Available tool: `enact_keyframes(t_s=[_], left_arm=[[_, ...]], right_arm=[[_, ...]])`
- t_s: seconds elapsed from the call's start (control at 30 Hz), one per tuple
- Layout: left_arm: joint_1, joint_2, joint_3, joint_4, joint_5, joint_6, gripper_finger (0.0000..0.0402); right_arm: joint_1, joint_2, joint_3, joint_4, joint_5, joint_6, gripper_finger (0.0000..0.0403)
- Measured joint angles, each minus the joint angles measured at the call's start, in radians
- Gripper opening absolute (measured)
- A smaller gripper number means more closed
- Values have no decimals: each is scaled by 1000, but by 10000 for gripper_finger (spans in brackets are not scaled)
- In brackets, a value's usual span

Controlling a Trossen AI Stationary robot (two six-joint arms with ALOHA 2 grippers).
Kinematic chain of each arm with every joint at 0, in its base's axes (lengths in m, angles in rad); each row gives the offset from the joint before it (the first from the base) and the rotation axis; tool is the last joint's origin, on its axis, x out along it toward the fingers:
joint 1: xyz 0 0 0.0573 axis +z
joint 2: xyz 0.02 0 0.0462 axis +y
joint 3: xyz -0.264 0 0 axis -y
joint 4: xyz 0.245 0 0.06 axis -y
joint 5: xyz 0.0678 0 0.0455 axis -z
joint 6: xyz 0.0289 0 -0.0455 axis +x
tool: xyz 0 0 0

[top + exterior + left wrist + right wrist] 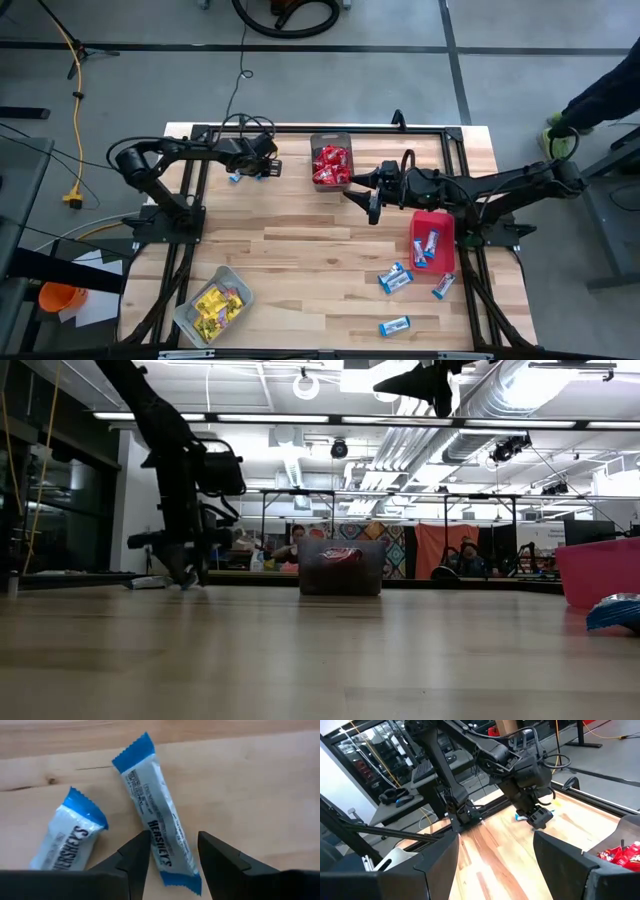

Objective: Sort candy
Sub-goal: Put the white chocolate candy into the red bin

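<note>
Pale wooden surface is seen before a lit workshop; left gripper is lowered, fingers parted astride a blue-and-white candy, contact apparently absent; right gripper is held open, empty, mid-surface.

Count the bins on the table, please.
3: a dark see-through bin at the far middle, a red bin at right, a clear grey bin at the near left corner.
</note>
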Motion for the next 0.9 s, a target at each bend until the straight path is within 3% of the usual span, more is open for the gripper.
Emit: enact_keyframes(t_s=[0.2, 0.53, 0.73, 0.9], left_arm=[[-2, 20, -23, 39, -13, -43, 140], [-38, -50, -26, 52, 29, 38, 8], [-70, -291, 2, 75, 86, 205, 1], [-168, -507, 28, 170, 173, 317, 1]], right_arm=[[1, 0, 0, -1, -12, 0, 252], [1, 0, 0, -8, -44, -1, 252], [1, 0, 0, -9, -45, -3, 252], [-7, 0, 0, 41, -45, -3, 252]])
